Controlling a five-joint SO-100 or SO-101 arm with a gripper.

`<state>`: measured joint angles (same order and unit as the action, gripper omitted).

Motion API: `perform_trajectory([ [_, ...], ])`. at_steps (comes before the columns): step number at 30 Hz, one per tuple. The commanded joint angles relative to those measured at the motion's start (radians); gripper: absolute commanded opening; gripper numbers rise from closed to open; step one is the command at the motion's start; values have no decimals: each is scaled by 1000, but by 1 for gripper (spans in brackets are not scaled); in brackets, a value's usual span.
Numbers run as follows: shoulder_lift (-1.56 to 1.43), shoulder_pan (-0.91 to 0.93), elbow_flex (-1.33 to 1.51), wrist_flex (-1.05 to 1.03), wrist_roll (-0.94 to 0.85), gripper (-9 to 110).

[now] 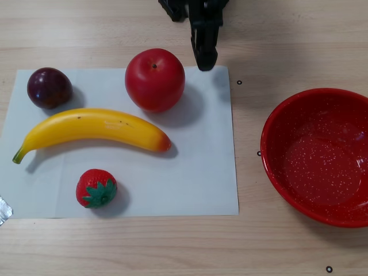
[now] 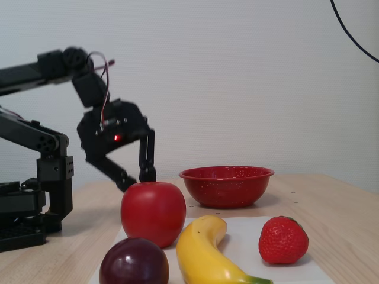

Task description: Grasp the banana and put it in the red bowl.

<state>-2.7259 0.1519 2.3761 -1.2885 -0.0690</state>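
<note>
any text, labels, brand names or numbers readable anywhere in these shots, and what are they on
None: no readable text in either view.
The banana carries only dark specks, the red bowl only white speckles.
The apple, plum, strawberry and white paper sheet are unmarked.
The black arm and claw show no lettering, just a small red light.
</note>
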Motion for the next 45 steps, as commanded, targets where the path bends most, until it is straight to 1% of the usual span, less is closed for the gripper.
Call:
perform_trajectory([
  [1,51,-28,-167,-48,-15,0],
  [11,337,-143,-577,-224,60,0],
  [17,546,-236,-890,-370,118,0],
  [23,718,-337,-1166,-495,252,0],
  [30,845,-476,-1316,-499,371,0],
  [34,927,-535,-1376,-522,408,0],
  [43,1118,-607,-1500,-580,471,0],
  [45,1147,-609,-1505,-578,485,3],
])
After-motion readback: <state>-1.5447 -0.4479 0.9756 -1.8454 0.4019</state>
